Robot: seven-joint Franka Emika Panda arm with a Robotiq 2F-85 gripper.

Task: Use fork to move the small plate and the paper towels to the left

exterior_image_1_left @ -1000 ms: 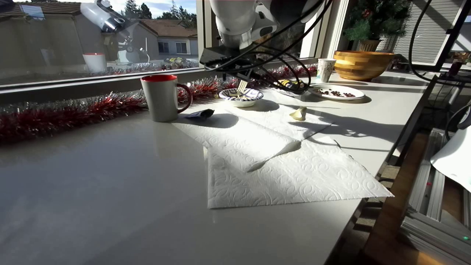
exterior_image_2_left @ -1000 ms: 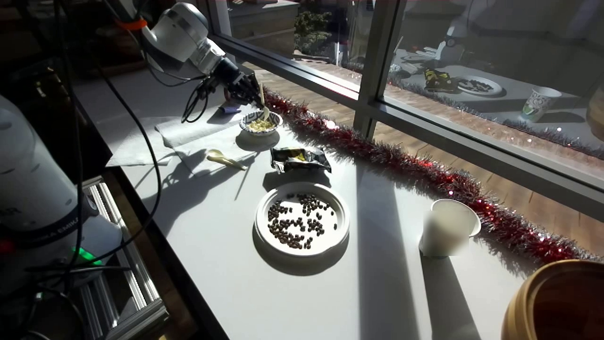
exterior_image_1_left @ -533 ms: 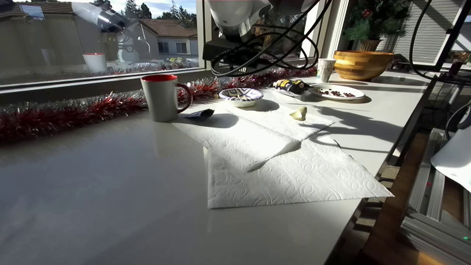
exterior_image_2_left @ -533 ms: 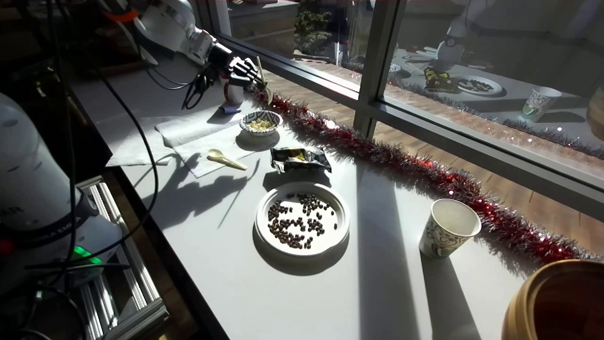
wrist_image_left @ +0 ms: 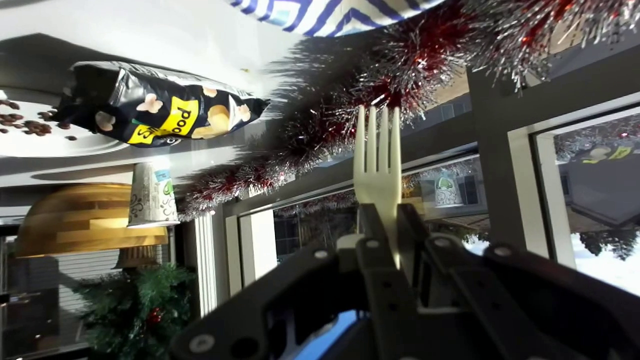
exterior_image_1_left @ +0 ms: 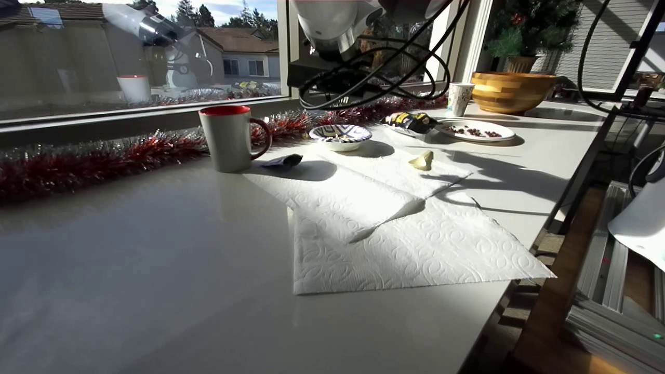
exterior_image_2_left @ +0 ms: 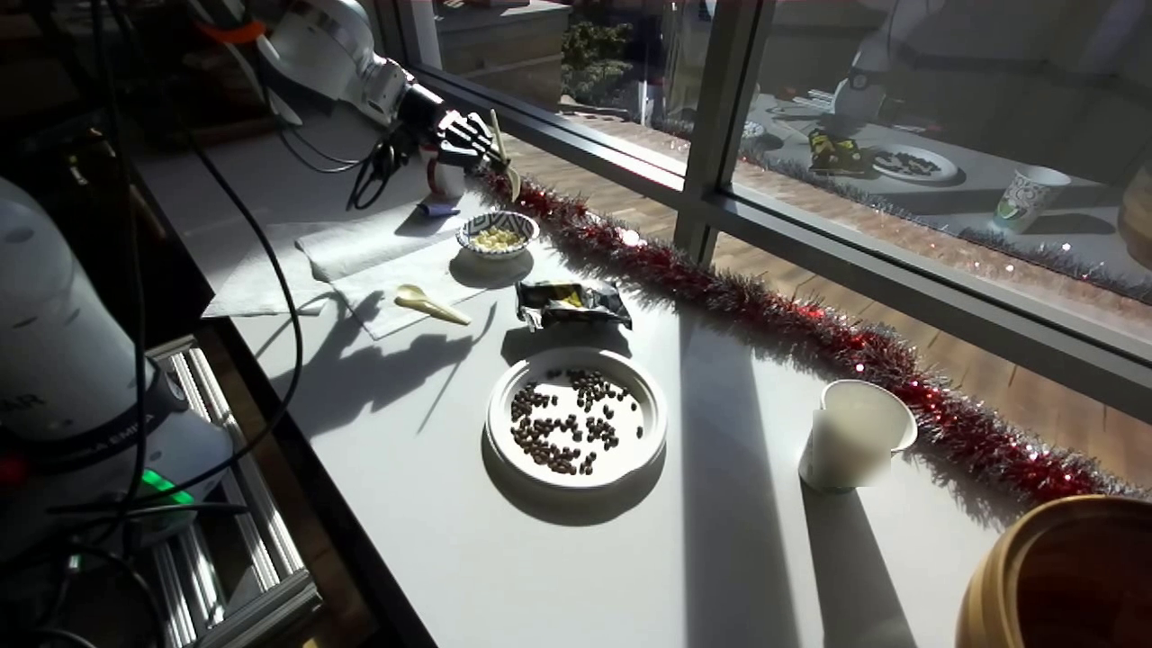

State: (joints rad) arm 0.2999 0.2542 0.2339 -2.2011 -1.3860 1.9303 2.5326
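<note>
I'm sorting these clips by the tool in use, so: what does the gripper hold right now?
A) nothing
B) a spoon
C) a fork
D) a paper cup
C: in the wrist view the gripper is closed on the pale fork, whose four tines show plainly beyond the grip.

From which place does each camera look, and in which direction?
Exterior view: low, nearer the mug, looking toward the wooden bowl; arm at top.
Exterior view: nearer the wooden bowl, looking down toward the mug; arm, base at left.
Wrist view: behind the gripper, facing the window, upside down; gripper shows, holding the fork.
Both exterior views show the small plate.
</note>
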